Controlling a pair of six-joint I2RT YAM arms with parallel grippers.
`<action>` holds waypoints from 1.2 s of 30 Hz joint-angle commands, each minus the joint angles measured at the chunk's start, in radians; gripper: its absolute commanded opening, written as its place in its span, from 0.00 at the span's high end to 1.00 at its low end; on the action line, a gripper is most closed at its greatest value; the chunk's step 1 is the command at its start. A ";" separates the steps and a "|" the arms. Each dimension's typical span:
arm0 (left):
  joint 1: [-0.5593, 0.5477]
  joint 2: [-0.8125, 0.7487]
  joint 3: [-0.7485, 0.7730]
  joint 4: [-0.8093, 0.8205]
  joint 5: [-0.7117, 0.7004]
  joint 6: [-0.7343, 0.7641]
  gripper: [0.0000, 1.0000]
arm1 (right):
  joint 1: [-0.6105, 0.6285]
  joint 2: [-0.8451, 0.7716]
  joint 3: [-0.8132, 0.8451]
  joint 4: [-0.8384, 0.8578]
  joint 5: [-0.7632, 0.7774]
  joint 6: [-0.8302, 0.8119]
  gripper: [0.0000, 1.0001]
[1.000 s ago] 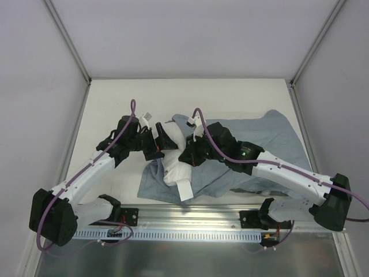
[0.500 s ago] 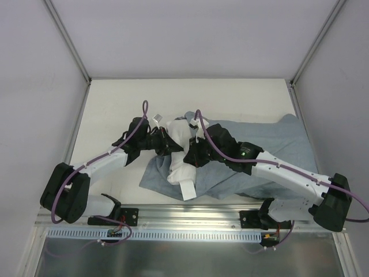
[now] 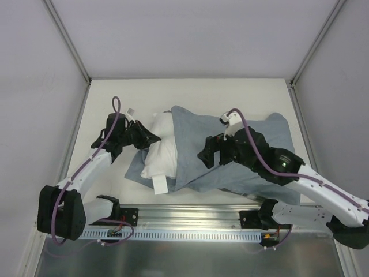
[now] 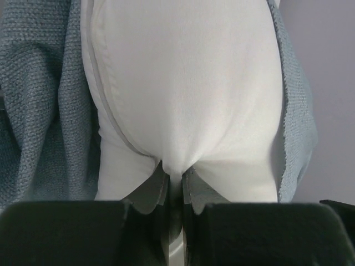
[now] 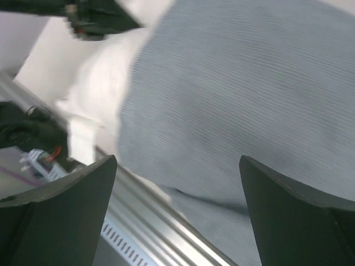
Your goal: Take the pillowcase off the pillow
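Observation:
The white pillow [image 3: 160,151] sticks out of the left, open end of the blue-grey pillowcase [image 3: 242,135], its small tag [image 3: 160,184] hanging toward the front. My left gripper [image 3: 150,138] is shut on a pinch of the pillow's white cloth [image 4: 183,83], and pillowcase fabric [image 4: 44,105] hangs on both sides of it. My right gripper [image 3: 207,153] hovers open above the pillowcase [image 5: 238,83] with nothing between its fingers [image 5: 72,205]. The pillow's exposed end [image 5: 102,83] lies to its upper left.
A metal rail [image 3: 190,214] with the arm bases runs along the near table edge, also seen below the right gripper [image 5: 161,221]. Grey walls enclose the cream table [image 3: 190,95] at back and sides.
My left gripper closed on the pillow's end and drew it leftward. My right gripper let go of the fabric, opened wide and drew back to the right.

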 commanded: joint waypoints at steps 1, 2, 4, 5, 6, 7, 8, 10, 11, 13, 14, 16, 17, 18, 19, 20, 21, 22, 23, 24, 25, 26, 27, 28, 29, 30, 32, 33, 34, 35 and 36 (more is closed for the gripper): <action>0.091 -0.095 0.108 -0.153 -0.047 0.134 1.00 | -0.025 -0.163 0.029 -0.302 0.346 0.018 0.04; 0.146 -0.111 0.120 -0.179 -0.046 0.151 1.00 | -0.038 -0.199 0.013 -0.330 0.385 0.024 0.04; 0.203 -0.148 0.157 -0.237 -0.027 0.177 1.00 | -0.122 -0.266 -0.046 -0.382 0.444 0.072 0.04; 0.232 -0.158 0.168 -0.253 -0.018 0.182 1.00 | -0.162 -0.324 -0.068 -0.411 0.437 0.085 0.04; 0.280 -0.177 0.180 -0.272 -0.012 0.191 1.00 | -0.261 -0.349 -0.110 -0.416 0.390 0.102 0.04; 0.297 -0.183 0.198 -0.282 -0.013 0.195 1.00 | -0.314 -0.372 -0.131 -0.412 0.361 0.105 0.04; 0.314 -0.189 0.208 -0.289 -0.018 0.202 1.00 | -0.362 -0.388 -0.148 -0.418 0.339 0.110 0.04; 0.352 -0.186 0.241 -0.323 -0.029 0.220 1.00 | -0.495 -0.400 -0.183 -0.419 0.276 0.109 0.04; 0.366 -0.182 0.254 -0.337 -0.030 0.228 1.00 | -0.579 -0.394 -0.191 -0.419 0.249 0.104 0.04; 0.423 -0.165 0.280 -0.374 -0.018 0.235 1.00 | -0.659 -0.356 -0.209 -0.402 0.128 0.072 0.04; 0.441 -0.163 0.283 -0.377 -0.009 0.234 1.00 | -0.720 -0.342 -0.221 -0.390 0.079 0.063 0.04; 0.476 -0.151 0.303 -0.378 0.016 0.243 1.00 | -0.765 -0.316 -0.275 -0.326 -0.056 0.053 0.04; 0.478 -0.149 0.311 -0.383 0.016 0.255 1.00 | -0.787 -0.317 -0.301 -0.303 -0.095 0.059 0.04; 0.478 -0.151 0.329 -0.388 0.014 0.260 1.00 | -0.793 -0.323 -0.328 -0.277 -0.145 0.072 0.04; 0.480 -0.149 0.338 -0.397 0.010 0.264 1.00 | -0.796 -0.325 -0.391 -0.219 -0.169 0.096 0.04; 0.480 -0.148 0.346 -0.401 0.005 0.271 1.00 | -0.798 -0.325 -0.422 -0.188 -0.216 0.110 0.04; 0.480 -0.140 0.360 -0.406 0.006 0.272 1.00 | -0.799 -0.322 -0.456 -0.099 -0.292 0.124 0.03; 0.480 -0.136 0.363 -0.409 0.009 0.274 1.00 | -0.798 -0.314 -0.524 -0.050 -0.328 0.159 0.00; 0.480 -0.123 0.366 -0.409 0.017 0.272 1.00 | -0.798 -0.305 -0.555 -0.007 -0.392 0.173 0.08; 0.480 -0.117 0.366 -0.411 0.020 0.271 1.00 | -0.798 -0.279 -0.580 0.053 -0.409 0.188 0.29; 0.480 -0.114 0.366 -0.408 0.022 0.272 1.00 | -0.799 -0.265 -0.595 0.061 -0.410 0.202 0.43; 0.480 -0.107 0.367 -0.411 0.026 0.281 1.00 | -0.798 -0.254 -0.603 0.059 -0.385 0.216 0.61; 0.480 -0.108 0.366 -0.412 0.025 0.286 1.00 | -0.799 -0.248 -0.597 0.026 -0.361 0.217 0.87; 0.481 -0.109 0.367 -0.417 0.022 0.291 1.00 | -0.798 -0.247 -0.585 -0.002 -0.332 0.217 0.94; 0.489 -0.114 0.369 -0.426 0.019 0.297 1.00 | -0.799 -0.259 -0.556 -0.029 -0.263 0.211 0.99; 0.495 -0.117 0.367 -0.429 0.010 0.297 1.00 | -0.799 -0.271 -0.539 -0.081 -0.218 0.210 0.99; 0.521 -0.119 0.366 -0.432 0.013 0.281 1.00 | -0.805 -0.314 -0.508 -0.123 -0.105 0.205 0.99; 0.532 -0.119 0.363 -0.432 0.019 0.274 1.00 | -0.812 -0.323 -0.478 -0.150 -0.080 0.202 0.99; 0.541 -0.119 0.363 -0.431 0.023 0.259 1.00 | -0.828 -0.332 -0.462 -0.164 -0.062 0.196 0.99; 0.564 -0.122 0.363 -0.431 0.029 0.252 1.00 | -0.839 -0.343 -0.435 -0.186 -0.025 0.193 0.99; 0.575 -0.125 0.361 -0.431 0.032 0.245 1.00 | -0.848 -0.343 -0.424 -0.195 -0.006 0.193 0.99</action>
